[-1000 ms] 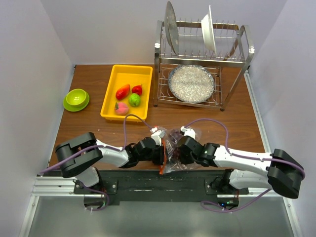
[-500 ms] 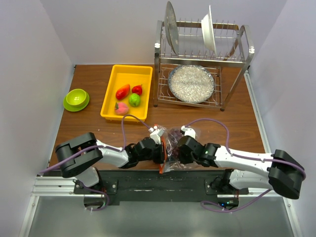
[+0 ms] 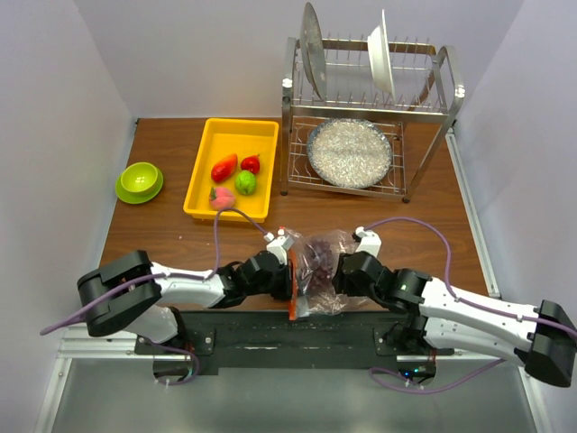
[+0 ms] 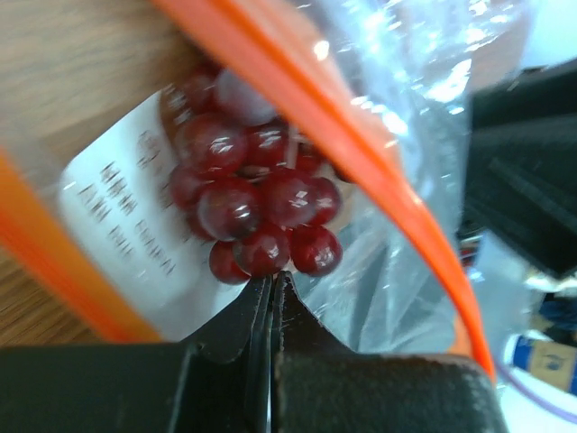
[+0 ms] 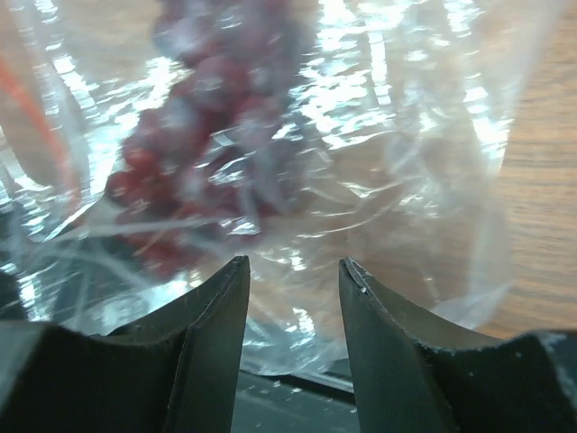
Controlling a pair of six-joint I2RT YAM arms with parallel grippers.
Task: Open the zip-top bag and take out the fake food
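Clear, crinkled plastic fills both wrist views as two arms work a bag (image 3: pixel 317 269) lying on the tabletop (image 3: pixel 180 244) at its near edge, between the arms. The left fingers (image 4: pixel 270 287) are pressed together, apparently pinching a fold of film at the bag's mouth, just below a bunch of dark red grapes (image 4: pixel 257 212) that lies inside against a white label. The right fingers (image 5: pixel 293 263) stand apart, with loose film bulging at the gap and nothing gripped. The orange zip strip (image 4: pixel 361 153) arcs around the grapes on both sides, so the mouth looks parted. Four pieces of toy fruit (image 3: pixel 245 182) sit in the yellow tray (image 3: pixel 200 153), well apart from the bag. The film looks thin, slack and slippery, likely to slide or bunch under a loose pinch, so the stiffer zip strip seems the surer hold. The grapes look light and knobbly, best taken across the bunch with the mouth held wide.
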